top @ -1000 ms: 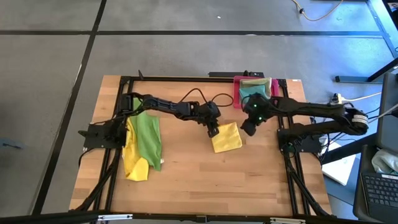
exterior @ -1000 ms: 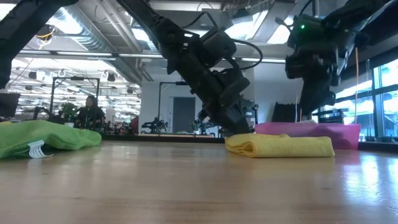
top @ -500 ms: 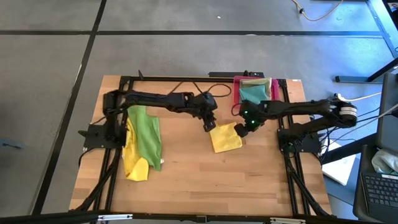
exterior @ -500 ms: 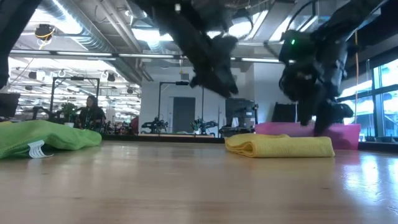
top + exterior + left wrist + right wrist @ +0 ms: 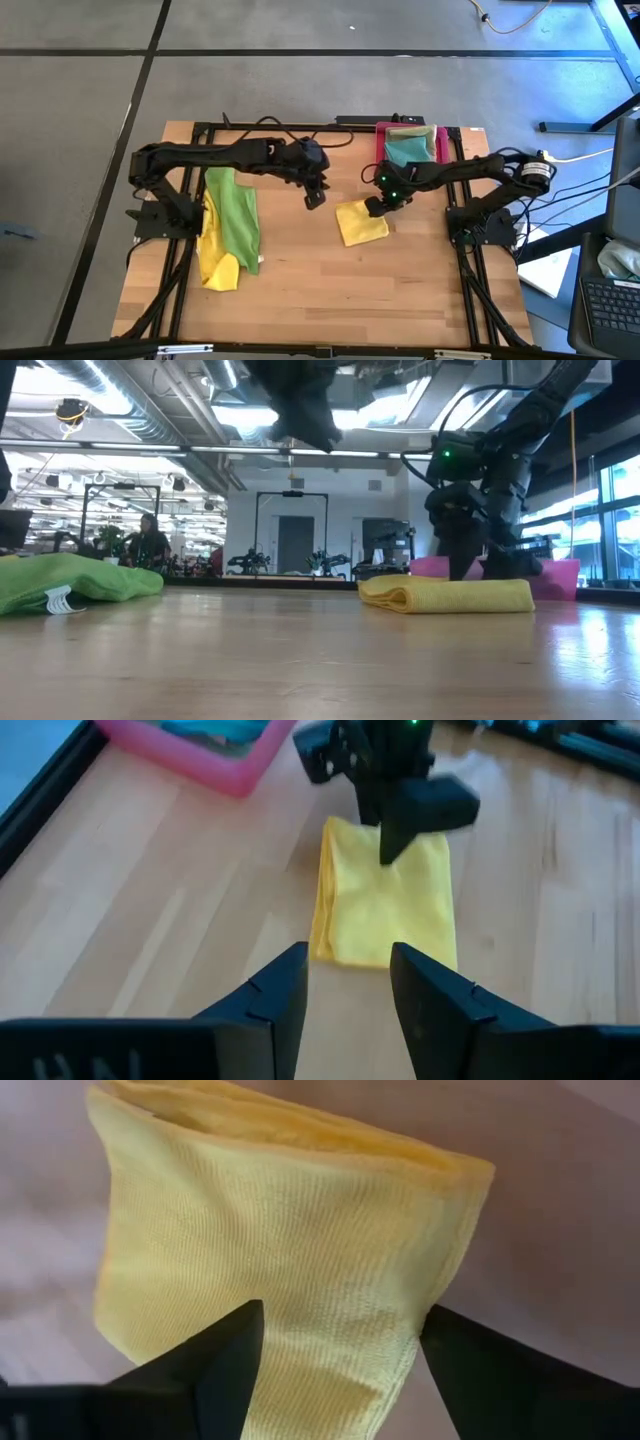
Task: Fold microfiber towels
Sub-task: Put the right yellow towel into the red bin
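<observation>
Yellow folded towel [image 5: 362, 222] lies flat — right end effector [image 5: 376, 205] spread open at its far edge, gripping nothing.

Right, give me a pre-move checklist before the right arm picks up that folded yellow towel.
1. Right gripper open: ok.
2. Its fingers straddle the folded yellow towel: ok in the right wrist view.
3. Left gripper clear of the towel: ok, raised and apart.
4. Towel folded, flat on the table: ok.
5. Pink tray has room: cannot tell.
6. Unfolded green towel out of the way: ok.
</observation>
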`<state>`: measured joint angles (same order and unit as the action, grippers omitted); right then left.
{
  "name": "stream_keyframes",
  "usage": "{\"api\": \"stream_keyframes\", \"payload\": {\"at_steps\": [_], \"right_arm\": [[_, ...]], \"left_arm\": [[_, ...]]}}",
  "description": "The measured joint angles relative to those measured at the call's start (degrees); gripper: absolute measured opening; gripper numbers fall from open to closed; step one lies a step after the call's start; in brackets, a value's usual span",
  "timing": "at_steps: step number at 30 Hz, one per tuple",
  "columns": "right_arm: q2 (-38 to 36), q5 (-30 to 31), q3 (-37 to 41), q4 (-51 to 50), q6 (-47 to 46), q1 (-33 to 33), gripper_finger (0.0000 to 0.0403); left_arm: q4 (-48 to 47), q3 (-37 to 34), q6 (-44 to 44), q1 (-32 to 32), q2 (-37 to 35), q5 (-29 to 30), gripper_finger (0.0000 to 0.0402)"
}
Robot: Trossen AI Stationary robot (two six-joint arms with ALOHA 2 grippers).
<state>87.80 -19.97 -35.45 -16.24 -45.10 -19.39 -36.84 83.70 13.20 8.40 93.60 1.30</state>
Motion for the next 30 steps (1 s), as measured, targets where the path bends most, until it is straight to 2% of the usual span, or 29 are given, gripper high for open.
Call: {"api": "stream_keyframes", "payload": {"at_steps": [6, 16, 21, 26, 30], "right_arm": [[0.45, 0.43, 0.67, 1.69, 3.44, -0.84, 0.0245], [-0.30, -2.15, 9.85, 19.19, -0.01, -1.19, 0.0206], [0.00, 0.07, 10.17, 22.32, -0.11, -1.31, 0.0206], [1.54, 0.73, 10.15, 24.65, 3.76, -1.16, 0.0202], [2.08, 3.27, 10.13, 26.13, 7.37, 0.10, 0.0163]], "left_arm": [[-1.76, -0.02, 1.68, -1.72, -1.92, 2.13, 0.0135], [-2.05, -0.07, 8.18, -5.24, -2.14, 4.73, 0.0135], [-2.18, -0.07, 10.86, -6.15, -2.14, 5.70, 0.0135], [-2.16, -0.07, 14.16, -6.93, -2.14, 5.71, 0.0135], [-2.16, -0.07, 16.37, -7.71, -2.14, 5.71, 0.0135]]}}
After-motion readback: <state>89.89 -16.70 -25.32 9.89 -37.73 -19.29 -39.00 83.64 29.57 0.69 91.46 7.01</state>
